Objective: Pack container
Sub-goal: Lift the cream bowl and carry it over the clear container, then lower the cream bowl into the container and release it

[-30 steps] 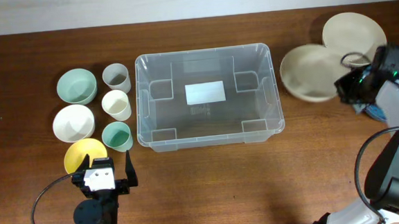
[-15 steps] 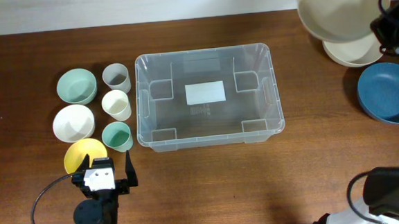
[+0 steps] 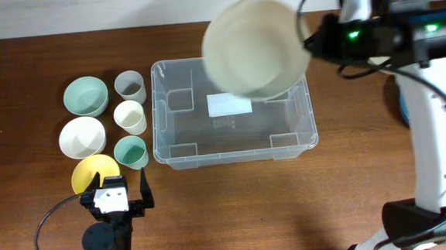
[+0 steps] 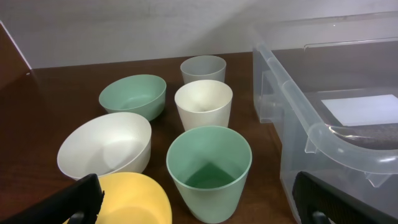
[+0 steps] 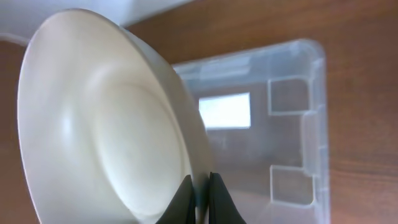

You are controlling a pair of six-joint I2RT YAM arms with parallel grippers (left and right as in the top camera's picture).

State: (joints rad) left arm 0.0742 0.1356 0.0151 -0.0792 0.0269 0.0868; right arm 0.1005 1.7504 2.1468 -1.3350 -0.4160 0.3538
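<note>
One container: the clear plastic container [image 3: 232, 140] sits mid-table with its long side running left to right, open at the top, nothing lying on its floor.
Label: a white label [image 3: 229, 104] shows through the base, just clear of the raised bowl's lower edge in the overhead view.
Cream bowl: a big cream bowl [image 3: 253, 49] hangs in the air above the far right part of the container, tipped on its side.
Right gripper: the right gripper [image 5: 200, 186] has its two dark fingers pinched onto the rim of the cream bowl; the wrist view shows them closed tight on that edge, with the container below.
Left gripper: the left gripper [image 3: 121, 185] sits low at the near left of the table [image 3: 290, 206], fingers spread wide, holding nothing.
Cups: a grey cup [image 3: 130, 86], a cream cup [image 3: 130, 117] and a teal cup [image 3: 131, 152] stand upright in a column just beside the container's left wall.
Small bowls: a mint bowl [image 3: 85, 95], a white bowl [image 3: 82, 137] and a yellow bowl [image 3: 92, 173] line up left of the cups, the yellow one nearest the left gripper.
</note>
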